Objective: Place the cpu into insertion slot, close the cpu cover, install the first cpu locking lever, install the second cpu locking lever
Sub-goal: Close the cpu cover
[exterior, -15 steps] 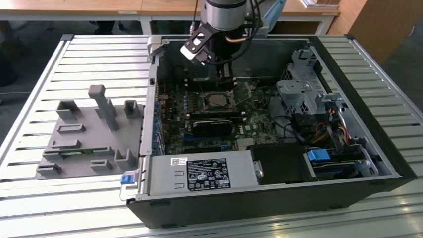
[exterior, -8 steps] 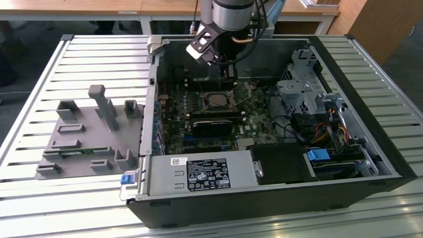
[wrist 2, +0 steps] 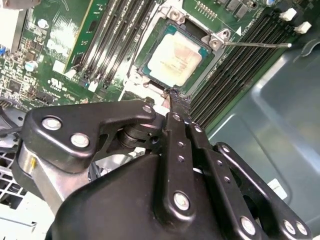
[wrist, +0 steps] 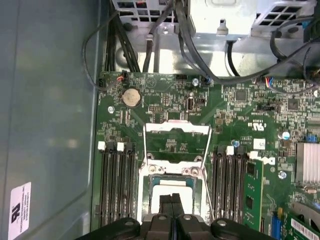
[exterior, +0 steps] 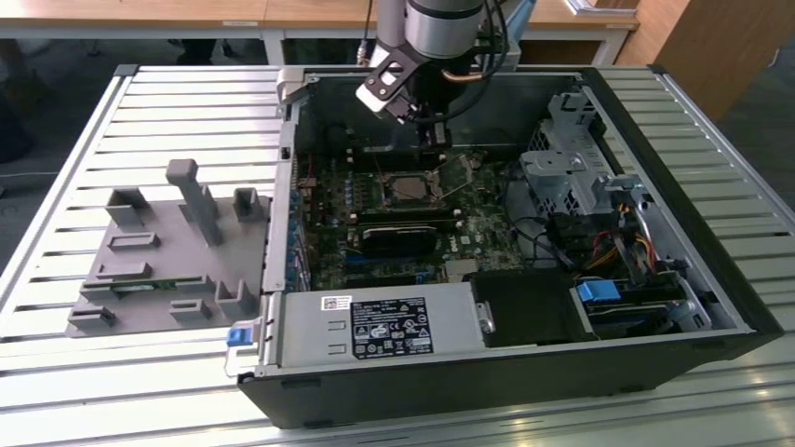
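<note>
The cpu, a pale square chip, lies flat in the insertion slot on the green motherboard. In the exterior view the slot sits mid-board, and my gripper hangs just behind it. My gripper is shut with nothing between its fingers, its tip at the socket's edge. In the first wrist view the fingers are pressed together over the cpu. The cpu cover, a metal frame with an open window, stands swung open beyond the socket. A thin locking lever sticks out, unlatched.
Black memory slots flank the socket on both sides, with a green card in one. Cables and a metal drive cage crowd one end of the case. A grey fixture tray lies on the slatted table at the exterior view's left.
</note>
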Tool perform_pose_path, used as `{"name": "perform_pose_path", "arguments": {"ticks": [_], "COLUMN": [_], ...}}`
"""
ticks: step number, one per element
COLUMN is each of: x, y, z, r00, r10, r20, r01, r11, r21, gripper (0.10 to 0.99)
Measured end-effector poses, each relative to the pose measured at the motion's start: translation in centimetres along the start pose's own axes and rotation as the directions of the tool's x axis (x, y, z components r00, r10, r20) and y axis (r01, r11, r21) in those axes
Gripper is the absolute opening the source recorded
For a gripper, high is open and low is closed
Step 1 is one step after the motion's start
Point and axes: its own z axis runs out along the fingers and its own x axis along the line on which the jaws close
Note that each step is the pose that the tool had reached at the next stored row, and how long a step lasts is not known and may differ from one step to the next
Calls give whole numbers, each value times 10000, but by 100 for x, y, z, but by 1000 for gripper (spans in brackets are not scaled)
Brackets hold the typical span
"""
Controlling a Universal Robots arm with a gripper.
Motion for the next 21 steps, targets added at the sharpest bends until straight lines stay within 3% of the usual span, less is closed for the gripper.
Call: {"name": "perform_pose_path", "arguments": {"ticks": [6,21], "x": [-3,-7], "y": [123,245], "z": [4,10], "r00": [10000,10000], "r10": [-2,-3], "r20": [-3,-2], "r01": [2,3], "r11": [10000,10000], "r21": [27,29], "gripper": [106,106]}}
